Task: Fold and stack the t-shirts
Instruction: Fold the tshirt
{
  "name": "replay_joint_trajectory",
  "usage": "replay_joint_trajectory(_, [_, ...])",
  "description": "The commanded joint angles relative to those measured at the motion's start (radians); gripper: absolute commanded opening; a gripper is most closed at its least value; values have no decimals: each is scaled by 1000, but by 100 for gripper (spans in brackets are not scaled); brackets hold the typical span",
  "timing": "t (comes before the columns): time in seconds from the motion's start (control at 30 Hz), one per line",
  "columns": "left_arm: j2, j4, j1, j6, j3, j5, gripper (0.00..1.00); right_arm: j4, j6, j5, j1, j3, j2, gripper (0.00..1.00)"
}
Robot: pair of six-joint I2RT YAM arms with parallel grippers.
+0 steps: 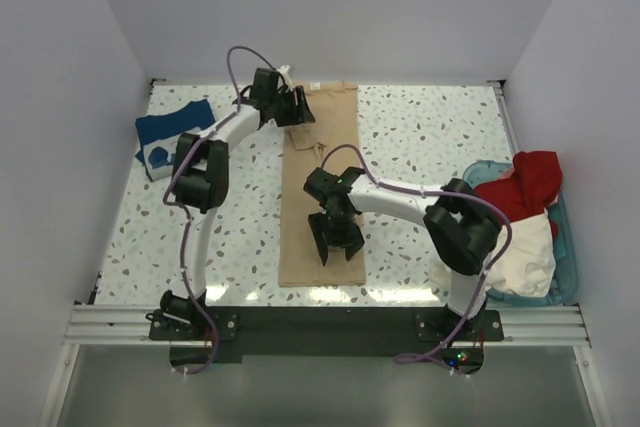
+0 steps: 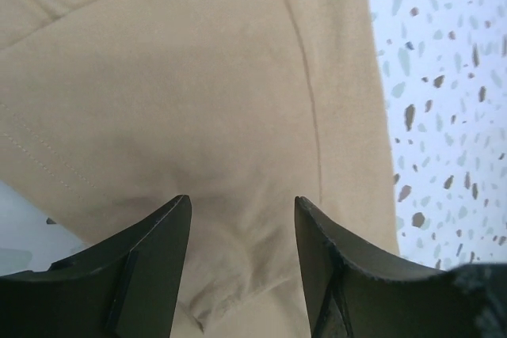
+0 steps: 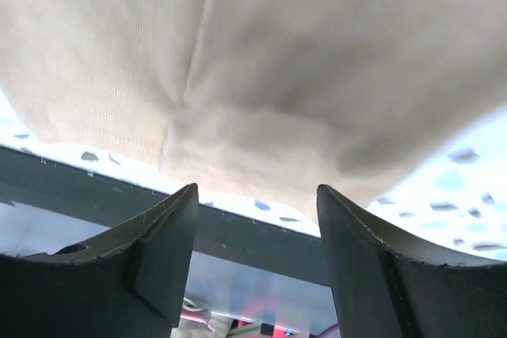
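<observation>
The tan-beige t-shirt (image 1: 320, 187) lies folded into a long narrow strip down the middle of the table. My left gripper (image 1: 299, 110) is open just above the strip's far end; the left wrist view shows its jaws apart (image 2: 242, 199) over wrinkled tan cloth (image 2: 198, 100). My right gripper (image 1: 339, 243) is open just above the strip's near end; the right wrist view shows its jaws (image 3: 257, 187) apart, with the cloth's near hem (image 3: 261, 77) beyond the tips. Neither holds anything. A folded navy blue t-shirt (image 1: 172, 137) with a white print lies at the far left.
A teal basket (image 1: 566, 272) at the right edge holds a red shirt (image 1: 525, 182) and a cream-white shirt (image 1: 520, 257). The speckled table (image 1: 430, 137) ends at a dark rail (image 1: 320, 319) by the arm bases. White walls surround the table.
</observation>
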Motion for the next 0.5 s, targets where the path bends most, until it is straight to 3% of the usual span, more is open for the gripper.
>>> replay_joint_trajectory(0.0, [-204,52,9,15,-7,32,60,-69,-17,92,0,-42,-136,65])
replay_joint_trajectory(0.17, [-432,7,-4,13,-179,-12,61,-55,-3,112,0,-158,-201,66])
replay_joint_trajectory(0.4, [-776,-45,-37,-16,-767,-101,60,25,11,85,0,-234,-178,64])
replay_joint_trajectory(0.47, [-882,-69,-57,-25,-871,-126,59,33,12,88,0,-242,-170,62])
